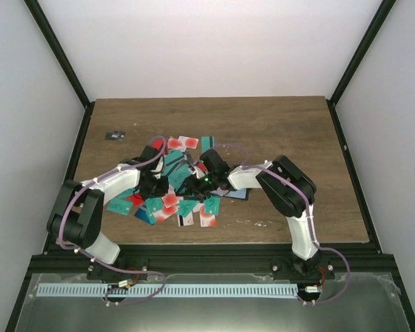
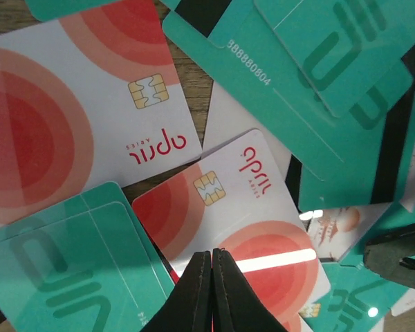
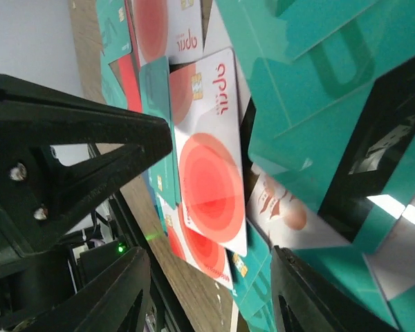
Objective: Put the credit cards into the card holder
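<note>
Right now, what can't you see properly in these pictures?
- Top view: the card holder can't be picked out. The left arm and right arm cover the middle of the credit cards.
- Top view: the small dark object at the far left of the table is too small to identify.
- Left wrist view: the left end effector is shut over a white-and-red card. Whether it pinches the card is hidden.

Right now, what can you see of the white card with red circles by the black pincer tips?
The white card is thin, glossy and looks like plastic, with rounded corners. Face up, it shows red rings, a gold chip and red "april" lettering. It lies askew in the pile among teal cards. The shut left pincer meets its near edge; whether it pinches the card, I cannot tell.
</note>
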### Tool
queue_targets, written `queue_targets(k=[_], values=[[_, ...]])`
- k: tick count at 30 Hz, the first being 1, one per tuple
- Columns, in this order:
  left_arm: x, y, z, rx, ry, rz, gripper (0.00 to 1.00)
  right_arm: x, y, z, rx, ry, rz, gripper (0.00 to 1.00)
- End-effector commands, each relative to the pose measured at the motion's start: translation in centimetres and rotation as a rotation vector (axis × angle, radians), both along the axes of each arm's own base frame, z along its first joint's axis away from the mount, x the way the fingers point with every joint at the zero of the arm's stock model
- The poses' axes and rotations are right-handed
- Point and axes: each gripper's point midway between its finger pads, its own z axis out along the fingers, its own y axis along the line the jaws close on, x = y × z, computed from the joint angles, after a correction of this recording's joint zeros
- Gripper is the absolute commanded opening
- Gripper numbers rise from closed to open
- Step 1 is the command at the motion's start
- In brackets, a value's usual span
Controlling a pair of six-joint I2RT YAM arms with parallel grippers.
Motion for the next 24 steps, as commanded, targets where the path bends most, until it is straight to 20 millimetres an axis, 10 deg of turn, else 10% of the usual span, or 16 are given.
queue_targets(k=[1, 24], values=[[-0.1, 0.1, -1.7, 0.005, 0.017, -0.027, 0.04, 1.0, 1.2, 0.5, 0.007, -0.006, 0.003, 0.50], [-2.8, 0.8, -4.2, 0.016, 0.146, 0.053, 0.04, -0.3, 3.2, -1.3, -0.024, 0.160, 0.023, 0.48]])
